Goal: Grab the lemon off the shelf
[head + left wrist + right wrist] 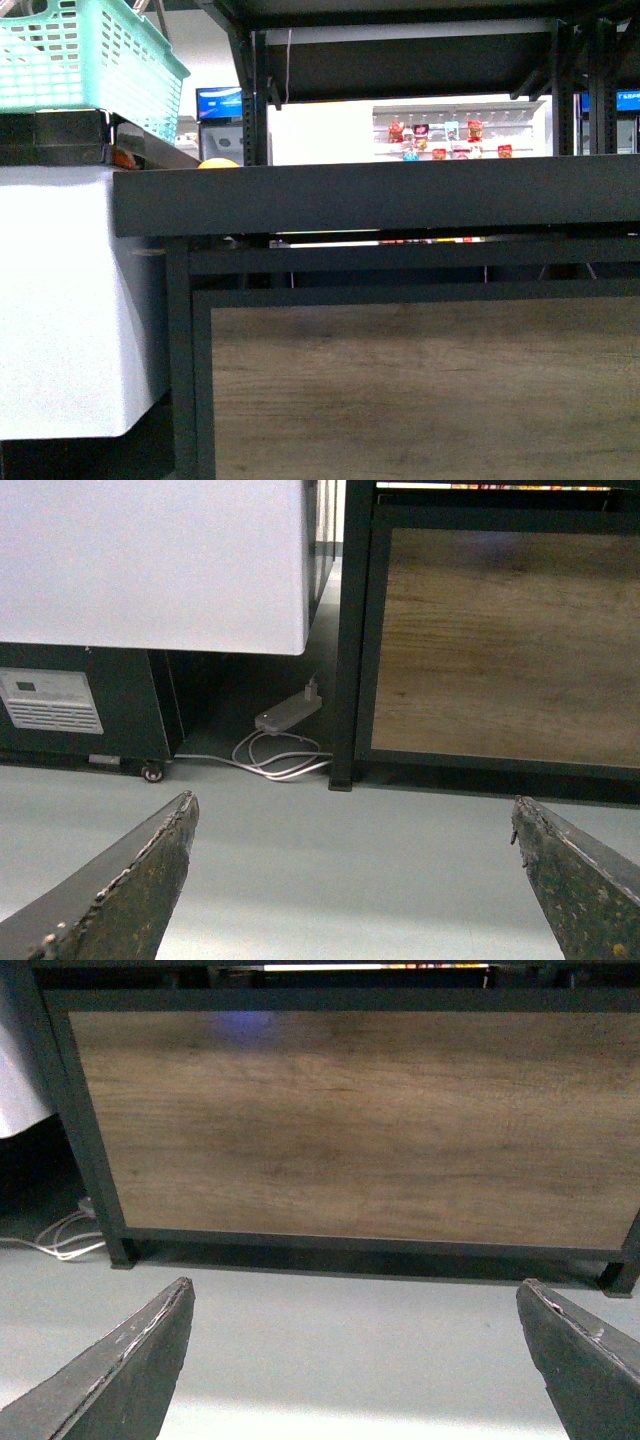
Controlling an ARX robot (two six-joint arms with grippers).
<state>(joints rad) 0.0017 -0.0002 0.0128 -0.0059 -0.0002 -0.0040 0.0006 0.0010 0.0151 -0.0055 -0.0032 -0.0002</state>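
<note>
The black metal shelf (380,195) fills the front view, its front lip at eye level above a wood panel. Only the yellow top of the lemon (218,163) shows over the lip at the shelf's left end. Neither arm shows in the front view. My left gripper (352,875) is open and empty, low over the grey floor, facing the shelf's left leg (345,680). My right gripper (355,1355) is open and empty, low over the floor in front of the shelf's wood panel (360,1120).
A white chest cabinet (60,300) stands left of the shelf, with a teal basket (90,60) above it. A white cable and power adapter (285,720) lie on the floor by the shelf leg. A higher black tier (420,15) overhangs. White shelves with snacks (450,140) show behind.
</note>
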